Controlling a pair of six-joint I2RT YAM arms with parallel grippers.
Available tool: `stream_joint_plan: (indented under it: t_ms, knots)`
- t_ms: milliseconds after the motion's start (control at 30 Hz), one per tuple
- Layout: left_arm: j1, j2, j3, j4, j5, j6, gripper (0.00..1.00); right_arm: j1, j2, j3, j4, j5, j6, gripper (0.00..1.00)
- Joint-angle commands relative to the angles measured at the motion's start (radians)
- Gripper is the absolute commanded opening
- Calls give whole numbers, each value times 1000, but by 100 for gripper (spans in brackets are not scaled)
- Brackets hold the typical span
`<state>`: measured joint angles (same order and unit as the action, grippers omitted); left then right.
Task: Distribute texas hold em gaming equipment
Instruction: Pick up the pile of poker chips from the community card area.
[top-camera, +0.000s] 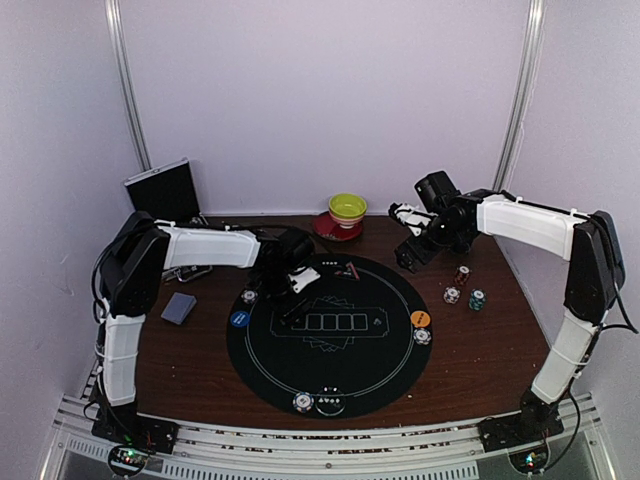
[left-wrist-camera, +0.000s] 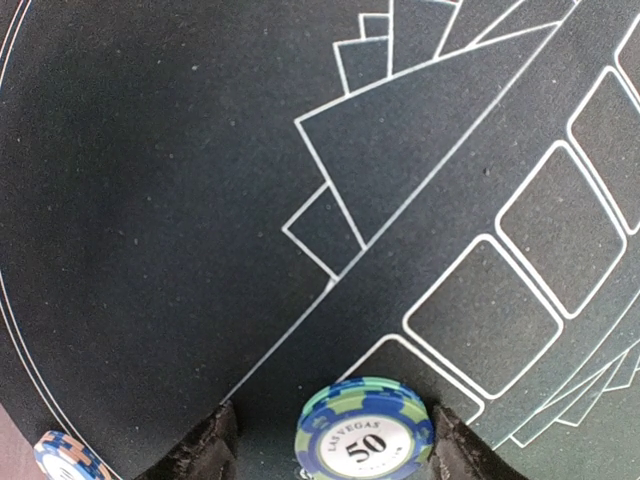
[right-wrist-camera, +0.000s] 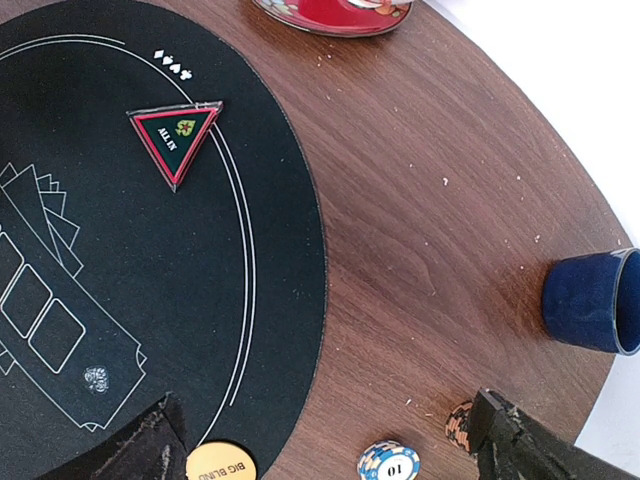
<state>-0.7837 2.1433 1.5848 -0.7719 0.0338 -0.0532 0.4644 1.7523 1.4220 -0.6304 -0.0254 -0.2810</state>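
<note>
Left wrist view: a green-and-blue poker chip (left-wrist-camera: 365, 435) marked 50 lies flat on the black mat (left-wrist-camera: 150, 200), between the jaws of my left gripper (left-wrist-camera: 332, 428).
Those jaws stand apart around it, with a gap on one side and the other finger just beside its rim. My right gripper (right-wrist-camera: 330, 445) hangs spread wide over the wooden table (right-wrist-camera: 420, 230), near a blue-and-white chip (right-wrist-camera: 390, 462) marked 10 and the orange button disc (right-wrist-camera: 218, 465).
</note>
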Motion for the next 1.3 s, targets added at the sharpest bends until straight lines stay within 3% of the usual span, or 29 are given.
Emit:
stream_joint_plan:
  t_ms: [0,200,567,767,933,1267]
  knots:
    - [-18,53,6,-43,-14,11,65,-5,-34,-14,14,14,12,100]
    - [-41,68,12,-57,-29,11,61,-6,-37,-14,15,12,11,100]
    - [-43,67,-6,-59,-31,5,44,-6,-43,-16,16,15,9,99]
    - [-43,54,-20,-60,-55,2,27,-6,-49,-16,16,13,9,99]
    - [-41,42,-22,-60,-86,1,18,-6,-54,-17,17,13,10,99]
    - [-2,29,34,-57,-110,4,16,-6,-62,-19,22,12,13,99]
